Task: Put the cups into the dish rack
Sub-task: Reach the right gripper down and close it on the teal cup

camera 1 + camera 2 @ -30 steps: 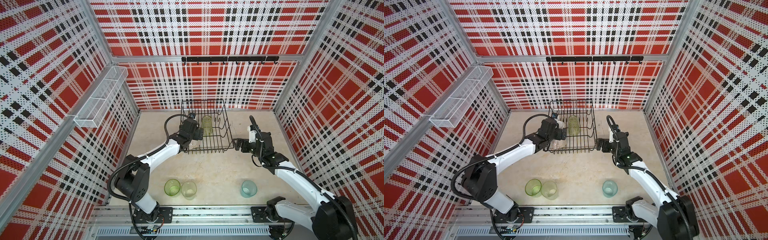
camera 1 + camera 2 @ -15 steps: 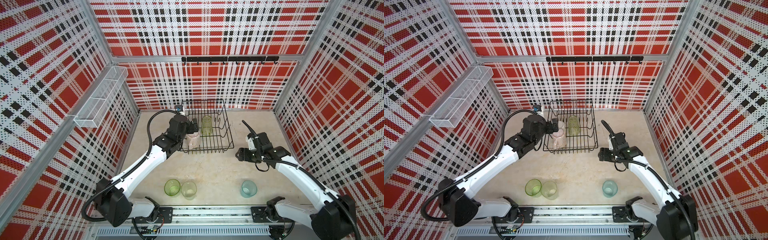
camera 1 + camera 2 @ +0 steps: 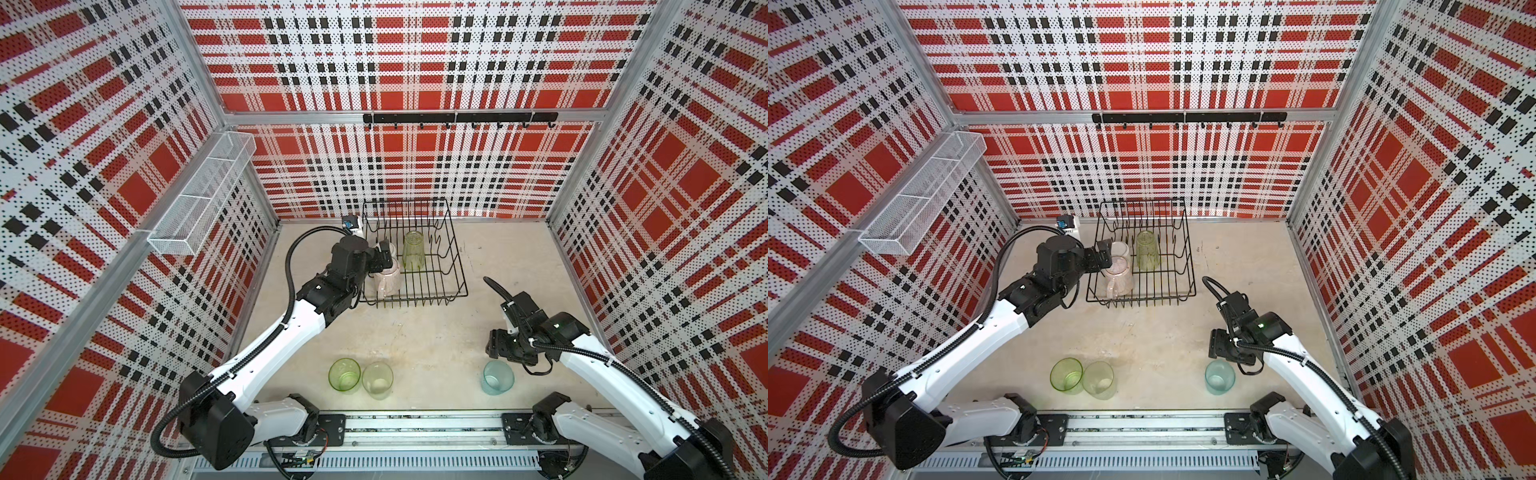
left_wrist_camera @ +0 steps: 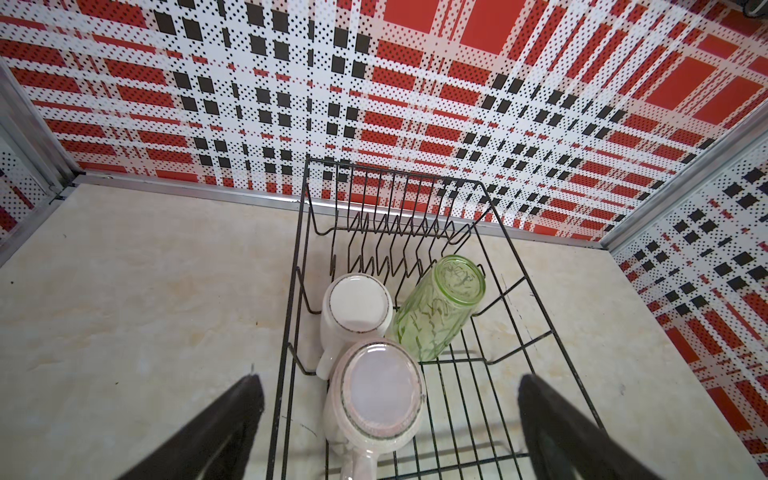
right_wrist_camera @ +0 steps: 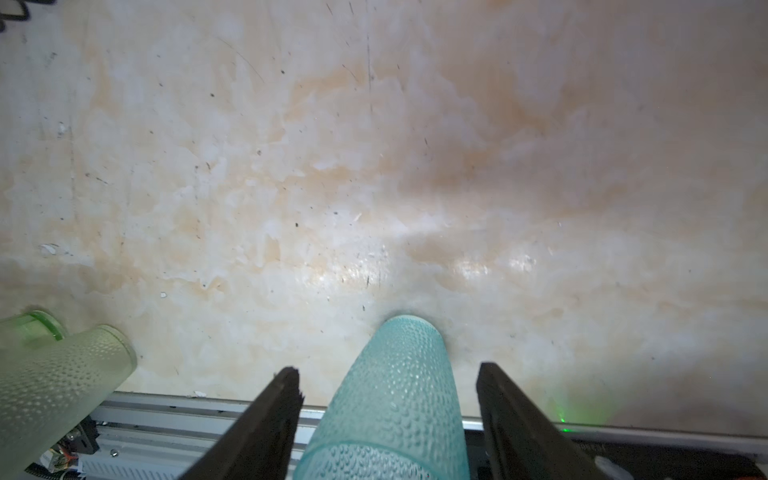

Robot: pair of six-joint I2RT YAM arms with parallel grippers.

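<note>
Now that the left gripper (image 4: 390,380) has drawn back from the spot where it was low against the rack a second ago, the pink mug (image 3: 387,277) sits on its own in the dish rack (image 3: 415,291), base up, handle toward the rack's front. The gripper hangs just above it with both jaws spread wide, touching nothing. Meanwhile the right gripper (image 5: 386,368) has left the rack's side and swung back toward the near edge of the table (image 3: 415,332). It is now coming up to the teal tumbler (image 5: 395,407); its jaws have narrowed, yet a gap shows on each side, so the tumbler is not yet pinched. By my reading, half the job is done. Three cups are in the rack: the pink mug, a white mug (image 4: 356,305) touching it, also upside down, and a green glass (image 4: 440,307) leaning base-up on the prongs. Three more stand upright on the table: the teal one, a green tumbler (image 3: 344,374) and a frosted tumbler (image 3: 377,379), those two side by side and well apart from the teal one. The mugs look like smooth glazed ceramic with a ring around each base. The racked glass is clear green with a pressed pattern. The teal and frosted tumblers are see-through, slightly tapered, with a dimpled skin that should give the pads some bite.
</note>
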